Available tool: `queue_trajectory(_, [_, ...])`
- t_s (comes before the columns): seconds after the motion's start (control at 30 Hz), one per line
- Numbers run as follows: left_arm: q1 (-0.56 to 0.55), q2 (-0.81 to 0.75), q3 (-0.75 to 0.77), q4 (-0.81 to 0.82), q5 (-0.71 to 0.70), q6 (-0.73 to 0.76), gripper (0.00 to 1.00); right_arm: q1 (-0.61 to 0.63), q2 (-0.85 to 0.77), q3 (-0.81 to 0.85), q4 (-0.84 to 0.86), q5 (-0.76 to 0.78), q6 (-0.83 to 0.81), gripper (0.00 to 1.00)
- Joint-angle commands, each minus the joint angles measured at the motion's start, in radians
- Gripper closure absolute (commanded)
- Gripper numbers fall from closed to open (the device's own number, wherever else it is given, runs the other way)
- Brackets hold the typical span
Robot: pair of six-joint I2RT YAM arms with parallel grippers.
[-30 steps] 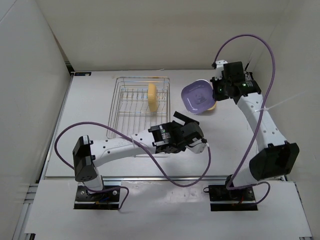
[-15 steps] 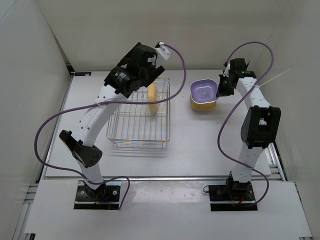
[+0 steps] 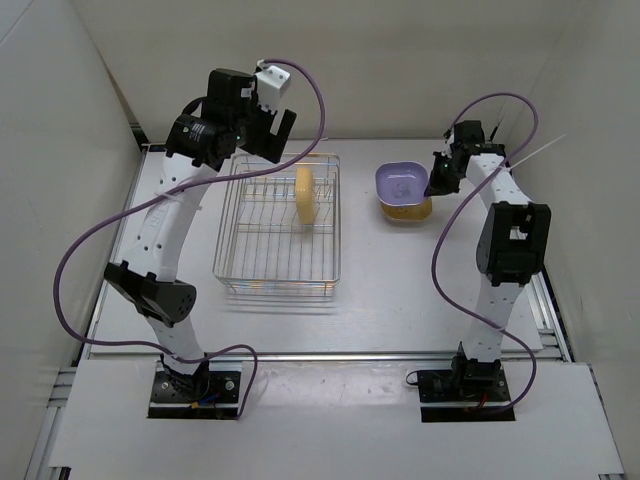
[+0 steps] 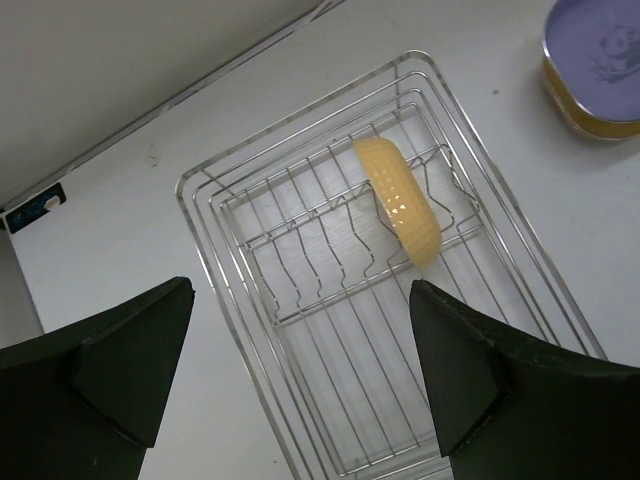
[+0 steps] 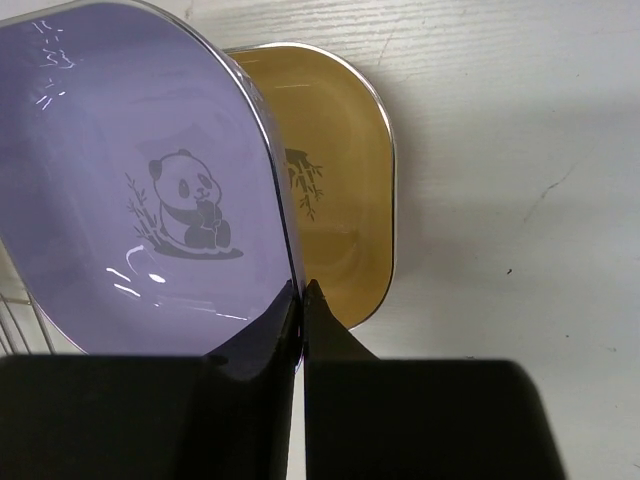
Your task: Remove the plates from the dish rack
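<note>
The silver wire dish rack (image 3: pixel 229 222) sits left of centre, with one yellow plate (image 3: pixel 307 194) standing on edge in its far right slots; both show in the left wrist view, rack (image 4: pixel 225 245), plate (image 4: pixel 402 205). My left gripper (image 3: pixel 262 122) is open and empty, held high above the rack's far end. My right gripper (image 3: pixel 433 186) is shut on the right rim of the purple panda plate (image 3: pixel 402 182), holding it over a yellow plate (image 3: pixel 404 211) on the table. In the right wrist view the purple plate (image 5: pixel 130 200) overlaps the yellow one (image 5: pixel 340 190). No tan-pink plate shows.
White walls close the table at the back and both sides. Purple cables loop from both arms over the table. A dark strip (image 3: pixel 163 148) runs along the back left table edge.
My left arm swung from low over the near table up to the rack's far end. My right gripper lowered the purple plate flat over the yellow plate.
</note>
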Motion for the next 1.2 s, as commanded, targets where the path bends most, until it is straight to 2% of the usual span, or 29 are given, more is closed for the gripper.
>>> queue_trajectory(0.0, [-0.007, -0.052, 0.013, -0.018, 0.068, -0.040, 0.00, 0.001, 0.021, 0.046, 0.040, -0.012, 0.022, 0.99])
queue_trajectory(0.4, [-0.007, -0.061, -0.001, -0.009, 0.057, -0.040, 0.00, 0.001, 0.030, 0.026, 0.040, 0.031, 0.013, 0.97])
queue_trajectory(0.7, [-0.007, -0.061, -0.001, -0.018, 0.066, -0.040, 0.00, -0.008, 0.030, 0.006, 0.040, 0.040, 0.004, 0.90])
queue_trajectory(0.9, [-0.007, -0.071, -0.010, -0.018, 0.066, -0.040, 0.00, -0.008, 0.021, 0.006, 0.031, 0.049, -0.005, 0.81])
queue_trajectory(0.93, [-0.007, -0.071, -0.019, -0.018, 0.066, -0.040, 0.00, -0.008, 0.021, 0.006, 0.031, 0.049, -0.005, 0.79])
queue_trajectory(0.97, [-0.007, -0.071, -0.019, -0.018, 0.066, -0.040, 0.00, -0.008, 0.021, 0.006, 0.031, 0.049, -0.005, 0.72])
queue_trajectory(1.03, [-0.007, -0.071, -0.028, -0.018, 0.066, -0.040, 0.00, -0.008, 0.010, 0.006, 0.031, 0.040, -0.005, 0.69])
queue_trajectory(1.07, [-0.007, -0.071, -0.029, -0.018, 0.066, -0.040, 0.00, -0.008, 0.010, 0.006, 0.031, 0.040, -0.014, 0.63])
queue_trajectory(1.17, [-0.007, -0.071, -0.050, -0.018, 0.077, -0.040, 0.00, -0.008, -0.024, 0.006, 0.022, 0.040, -0.014, 0.61])
